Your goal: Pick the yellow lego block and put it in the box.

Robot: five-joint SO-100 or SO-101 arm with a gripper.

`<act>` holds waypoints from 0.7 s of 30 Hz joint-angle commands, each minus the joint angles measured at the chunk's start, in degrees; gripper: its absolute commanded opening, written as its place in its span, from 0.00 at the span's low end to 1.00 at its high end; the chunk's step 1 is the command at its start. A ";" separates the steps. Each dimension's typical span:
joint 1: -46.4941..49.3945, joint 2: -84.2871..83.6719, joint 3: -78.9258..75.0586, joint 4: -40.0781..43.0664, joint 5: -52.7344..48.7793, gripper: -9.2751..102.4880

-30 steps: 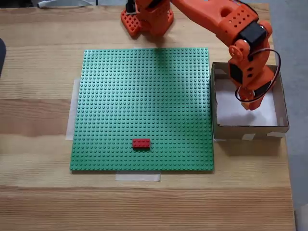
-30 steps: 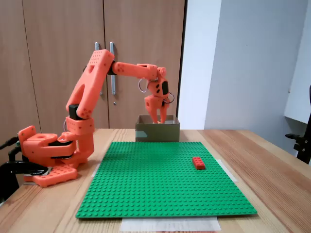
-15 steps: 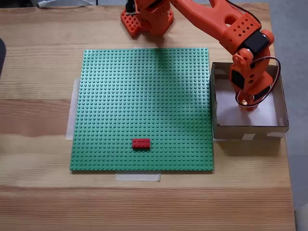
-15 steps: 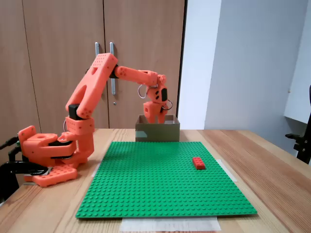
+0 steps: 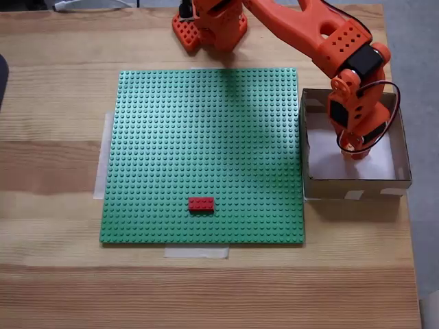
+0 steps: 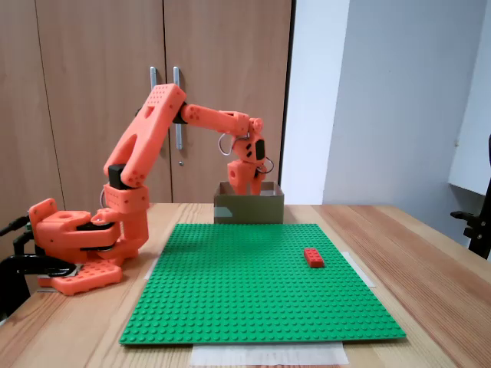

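Box: shallow brown cardboard box (image 5: pixel 356 184), white floor, right of the green studded baseplate (image 5: pixel 202 154).
Claw: orange claw (image 5: pixel 357 152) down inside the box; grip state cannot be told.
Side view: tips hidden behind the box wall (image 6: pixel 248 208).

Pale wooden plank table (image 5: pixel 55 288). Behind, brown wooden double-door cabinet (image 6: pixel 92 92) with two vertical metal handles (image 6: pixel 176 107); plain white wall (image 6: pixel 391 100) to the right in a fixed view. Soft, even lighting.
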 commanded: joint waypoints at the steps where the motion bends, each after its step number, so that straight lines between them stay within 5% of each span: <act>1: 0.70 4.13 -1.67 -0.62 0.44 0.22; 21: 0.97 17.05 4.39 -5.98 -1.67 0.17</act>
